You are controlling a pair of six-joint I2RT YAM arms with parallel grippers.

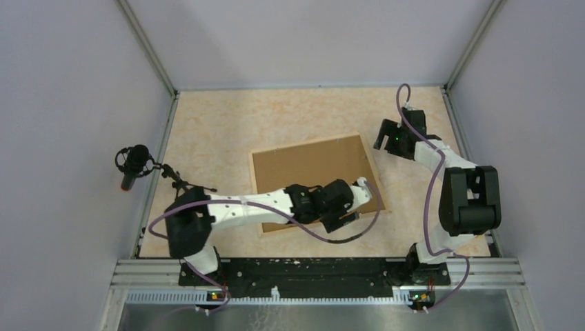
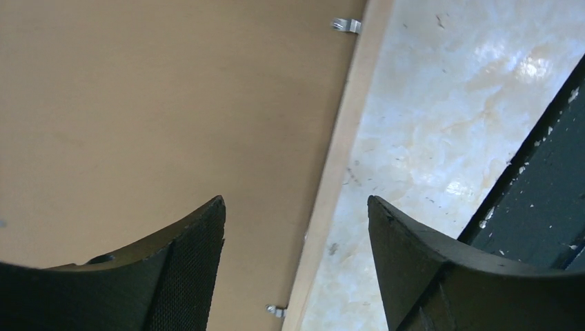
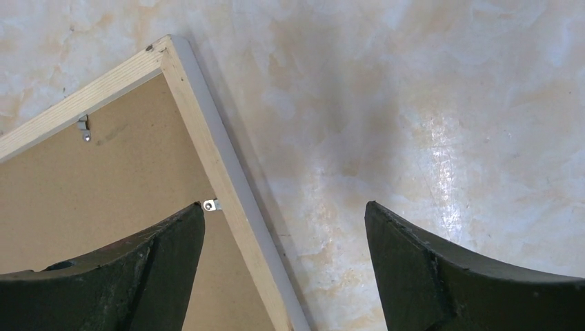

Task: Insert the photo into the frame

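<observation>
Left gripper (image 2: 296, 200), jaws apart, straddles an edge of the frame (image 2: 341, 138).

We find the frame (image 1: 303, 143) lying flat at the middle of the table (image 1: 227, 117), with the backing board (image 1: 310, 169) inside it. From lower left, the left arm (image 1: 241, 205) reaches over the frame's lower right part. The left pincer (image 2: 296, 207) straddles the frame's side strip, one finger above the board and the other above the table. The right pincer (image 3: 284, 207), at upper right, is over the bare table near the frame's corner. A microphone (image 1: 134, 162) stands left of the table.
</observation>
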